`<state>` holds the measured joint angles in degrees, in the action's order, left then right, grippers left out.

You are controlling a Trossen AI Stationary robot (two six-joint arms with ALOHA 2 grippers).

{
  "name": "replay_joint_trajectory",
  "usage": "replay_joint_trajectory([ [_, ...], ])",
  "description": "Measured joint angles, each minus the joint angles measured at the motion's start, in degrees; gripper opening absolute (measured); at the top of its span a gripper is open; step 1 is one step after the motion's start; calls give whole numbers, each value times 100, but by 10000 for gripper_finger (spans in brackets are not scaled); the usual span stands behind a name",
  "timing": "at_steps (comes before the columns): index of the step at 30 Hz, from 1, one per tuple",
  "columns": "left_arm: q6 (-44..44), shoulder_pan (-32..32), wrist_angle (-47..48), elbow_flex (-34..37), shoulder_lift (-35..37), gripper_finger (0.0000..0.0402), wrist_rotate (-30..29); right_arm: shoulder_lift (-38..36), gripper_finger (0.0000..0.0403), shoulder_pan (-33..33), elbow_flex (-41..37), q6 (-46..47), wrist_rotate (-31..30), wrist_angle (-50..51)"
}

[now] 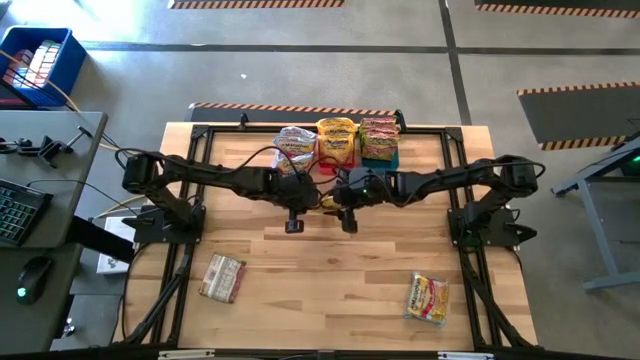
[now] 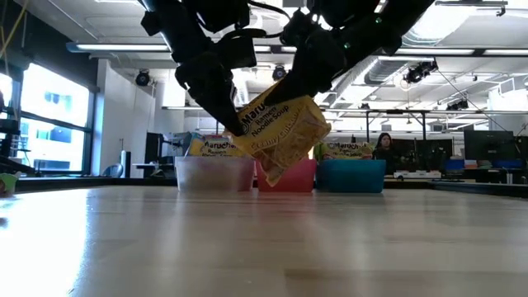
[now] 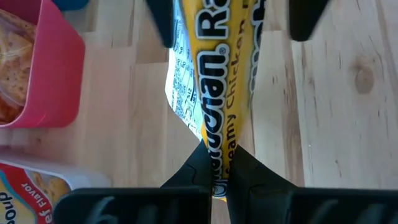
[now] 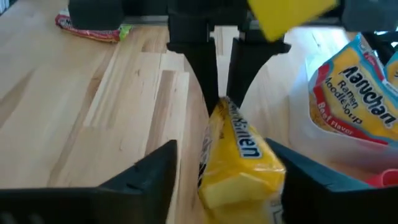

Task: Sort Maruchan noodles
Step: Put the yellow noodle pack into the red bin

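Yellow Maruchan packet (image 2: 285, 132) tilted above the table, reddish packet (image 1: 222, 277) — yellow-orange packet (image 1: 427, 298) — lying flat, well apart

Robotics lab or industrial workshop: concrete floor (image 1: 300, 60) with hazard-striped tape (image 1: 290, 107) at 12 o'clock, exposed ceiling ducts (image 2: 429, 70), workstations behind.

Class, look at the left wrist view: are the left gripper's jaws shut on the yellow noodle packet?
Yes: the left gripper pinches the yellow noodle packet's edge between its closed jaws.
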<state>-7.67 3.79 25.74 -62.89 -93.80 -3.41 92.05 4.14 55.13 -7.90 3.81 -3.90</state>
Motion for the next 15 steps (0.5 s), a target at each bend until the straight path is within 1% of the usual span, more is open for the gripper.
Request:
replay_joint_trajectory([
  [4,-8,0,-37,0,0,5,-11,0,138,18,0,-55,28,15],
  [6,-10,0,-33,2,25,15,-49,0,103,34,0,-166,31,21],
  [9,-41,0,-25,2,55,33,-48,-2,65,37,0,-310,18,17],
  [13,-110,0,40,2,226,55,-58,-6,41,35,0,-634,23,-16],
  [15,-175,0,150,21,377,63,-187,-26,34,38,0,-841,-103,-5],
])
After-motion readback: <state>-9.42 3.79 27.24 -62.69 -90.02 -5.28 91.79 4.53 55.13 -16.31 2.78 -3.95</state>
